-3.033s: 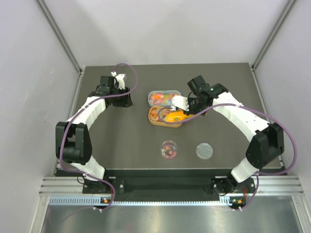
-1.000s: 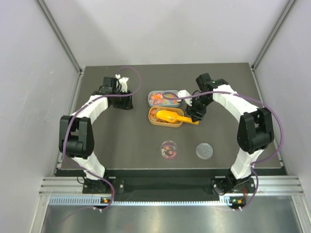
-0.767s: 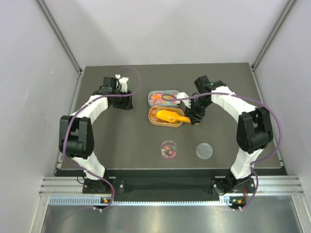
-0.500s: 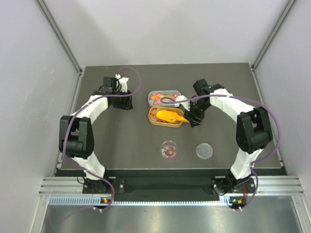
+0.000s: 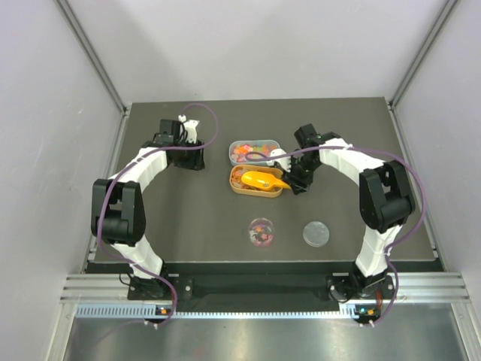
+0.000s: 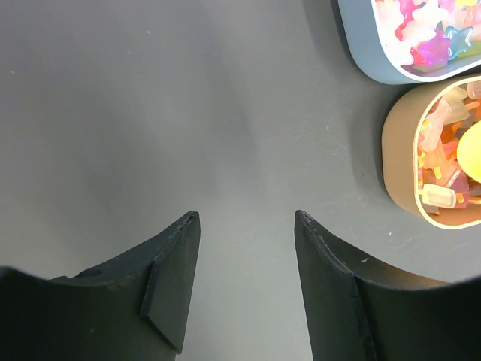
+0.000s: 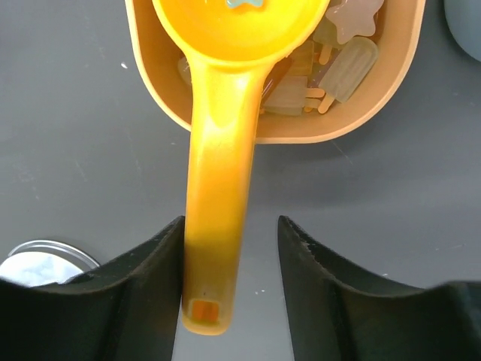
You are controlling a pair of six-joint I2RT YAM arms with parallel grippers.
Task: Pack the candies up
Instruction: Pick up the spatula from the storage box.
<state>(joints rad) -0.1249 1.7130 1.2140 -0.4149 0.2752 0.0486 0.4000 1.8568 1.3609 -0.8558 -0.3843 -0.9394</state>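
The candies fill two trays: a tan tray (image 5: pixel 242 187) and a grey tray (image 5: pixel 234 144) behind it. Some also lie in a small round cup (image 5: pixel 261 232). An orange scoop (image 5: pixel 259 180) rests in the tan tray with its handle (image 7: pixel 218 226) sticking out over the rim (image 7: pixel 361 120). My right gripper (image 7: pixel 231 222) is open and straddles the handle's end; the handle touches the left finger and a gap shows on the right. Popsicle-shaped candies (image 7: pixel 346 64) lie beside the scoop bowl. My left gripper (image 6: pixel 246 214) is open and empty over bare table, left of both trays (image 6: pixel 394 150).
A round clear lid (image 5: pixel 316 234) lies flat right of the cup, and it also shows in the right wrist view (image 7: pixel 37 263). The grey tray's rim (image 6: pixel 361 60) is at the upper right of the left wrist view. White walls enclose the table.
My right gripper let go of the scoop, which now rests in the tan tray, then moved down along the handle to its end. The left arm has barely moved.
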